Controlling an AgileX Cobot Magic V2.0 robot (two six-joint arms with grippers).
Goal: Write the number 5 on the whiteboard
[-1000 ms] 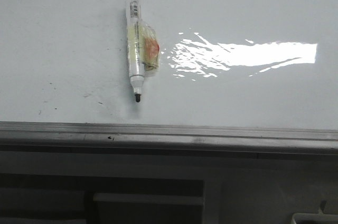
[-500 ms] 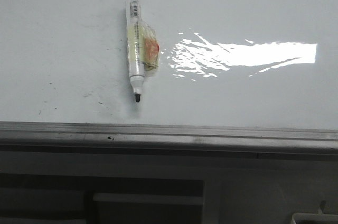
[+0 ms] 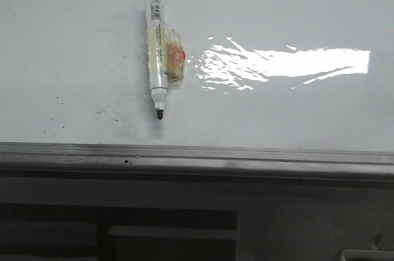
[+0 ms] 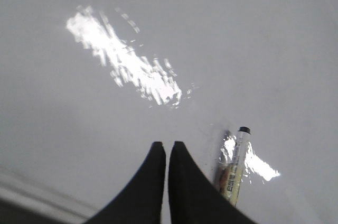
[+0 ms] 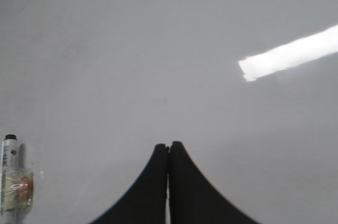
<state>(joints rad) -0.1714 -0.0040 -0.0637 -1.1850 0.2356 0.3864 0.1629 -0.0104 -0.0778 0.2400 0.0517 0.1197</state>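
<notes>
1. White and glossy, the whiteboard [image 3: 295, 8] fills the tabletop, with a bright glare patch toward its right side and a grey metal frame along the near edge. No number 5 is on it: only faint dark specks and smudges near the near-left part.
2. Lying on the board, left of centre, is the marker [image 3: 158, 52]. It points its dark tip at the near edge and its capped butt at the far edge, with a band of clear tape and a reddish patch wrapped around the middle.
3. Handling call: the marker looks light, stiff and smooth-barrelled, so it could roll or skid on this slick surface. The taped middle looks like the best place to grip, leaving the tip free to write.
4. Left gripper [image 4: 167, 147] hovers above the board with its black fingers pressed together and nothing between them; the marker [image 4: 235, 166] lies just beside it.
5. Right gripper [image 5: 168, 147] is likewise closed on nothing, over bare board, with the marker [image 5: 13, 182] well off to one side.
6. Judgement: writing has not begun; one gripper needs to spread its fingers and take the marker first.
</notes>
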